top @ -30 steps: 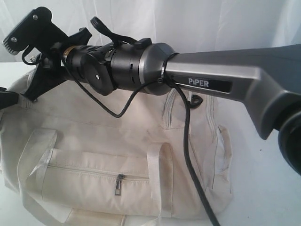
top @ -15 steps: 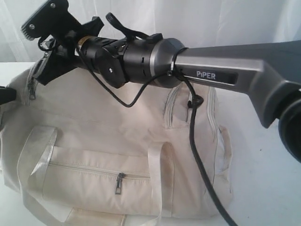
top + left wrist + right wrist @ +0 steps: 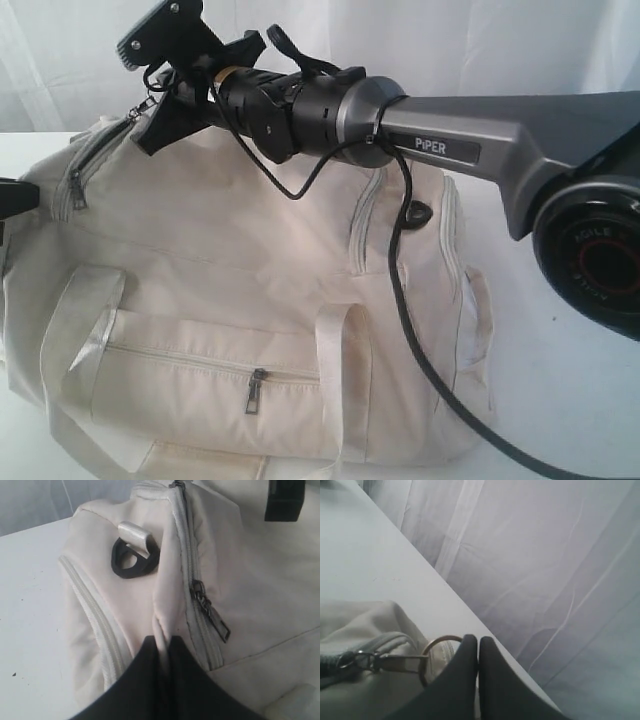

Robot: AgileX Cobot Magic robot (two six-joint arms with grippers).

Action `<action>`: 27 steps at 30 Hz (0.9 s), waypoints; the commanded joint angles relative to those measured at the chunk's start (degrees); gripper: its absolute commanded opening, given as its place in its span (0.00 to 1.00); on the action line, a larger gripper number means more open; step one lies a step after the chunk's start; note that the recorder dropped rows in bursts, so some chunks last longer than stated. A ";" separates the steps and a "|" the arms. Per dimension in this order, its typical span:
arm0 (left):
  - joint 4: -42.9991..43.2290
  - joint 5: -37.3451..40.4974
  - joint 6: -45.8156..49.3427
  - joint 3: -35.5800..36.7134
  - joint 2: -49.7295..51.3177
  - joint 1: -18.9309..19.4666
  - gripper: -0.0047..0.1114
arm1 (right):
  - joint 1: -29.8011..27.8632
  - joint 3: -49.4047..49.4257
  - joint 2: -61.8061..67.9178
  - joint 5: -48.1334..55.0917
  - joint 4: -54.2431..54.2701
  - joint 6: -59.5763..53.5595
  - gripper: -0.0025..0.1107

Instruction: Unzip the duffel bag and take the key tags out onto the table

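The cream duffel bag (image 3: 250,260) lies on the white table (image 3: 565,400). My right arm reaches across it to its far left end. There my right gripper (image 3: 150,135) (image 3: 478,642) is shut on the metal ring pull (image 3: 440,638) of the top zip and holds it up off the bag. At the bag's left end my left gripper (image 3: 28,196) (image 3: 161,642) is shut on a pinched fold of the bag's fabric (image 3: 162,615), beside a grey zipper (image 3: 192,575) with a hanging pull (image 3: 216,622). The key tags are out of view.
The front pocket zip pull (image 3: 255,388) hangs shut. A black plastic D-ring (image 3: 132,560) sits on the bag's end. The right arm's cable (image 3: 400,300) drapes over the bag. A white curtain (image 3: 545,555) backs the table edge.
My right gripper has risen and shifted right with the ring pull, lifting the bag's left top corner so its grey zipper shows. The left gripper stays at the bag's left end.
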 commanded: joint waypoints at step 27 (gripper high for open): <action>2.49 0.74 -2.26 0.46 -0.31 0.50 0.04 | -6.00 -1.04 -4.00 8.83 0.99 10.12 0.02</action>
